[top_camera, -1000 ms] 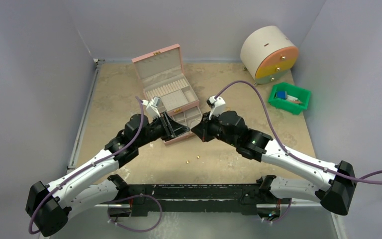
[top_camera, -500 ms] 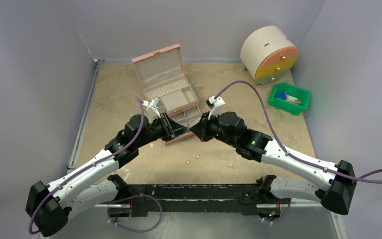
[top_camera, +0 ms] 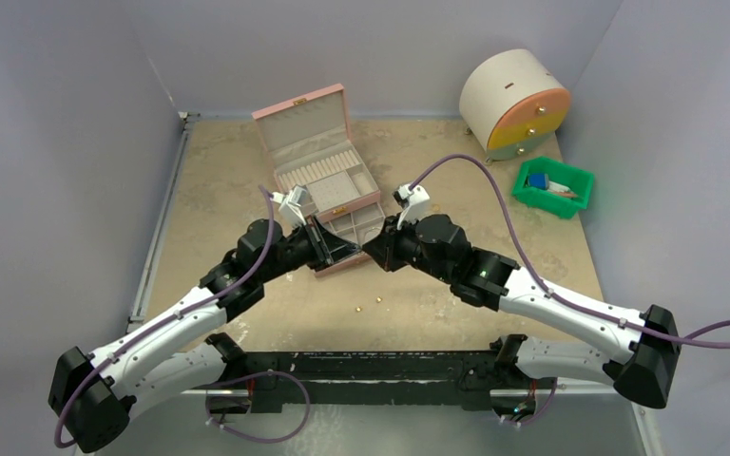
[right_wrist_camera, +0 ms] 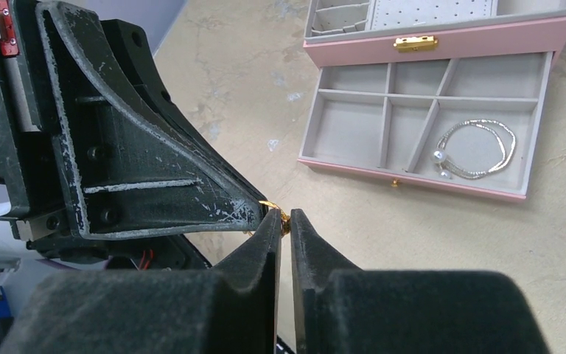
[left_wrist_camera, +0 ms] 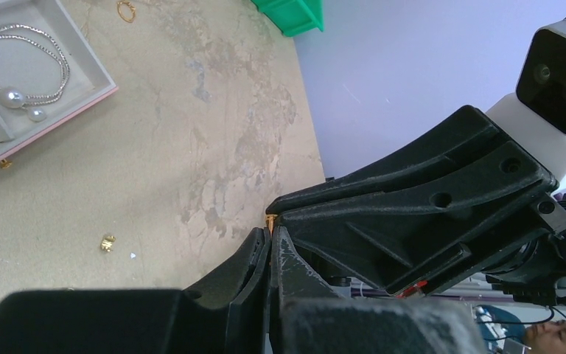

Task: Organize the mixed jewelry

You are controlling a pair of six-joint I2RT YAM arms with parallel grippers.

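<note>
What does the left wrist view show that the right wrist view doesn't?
Only the left wrist view: a gold ring and a gold stud lying on the table, plus a corner of the green bin. Only the right wrist view: the pink box with its gold clasp, and the drawer's other compartments. Both: the bracelet lying in one drawer compartment, and a tiny gold piece where the tips of the left claw and right claw meet.

Gold ring (left_wrist_camera: 269, 220): pinched at left gripper (left_wrist_camera: 270, 236) tips. Silver bracelet (left_wrist_camera: 22, 70): flat, well beyond gripper. Gold stud (left_wrist_camera: 107, 242): loose on counter (left_wrist_camera: 191, 147).
</note>
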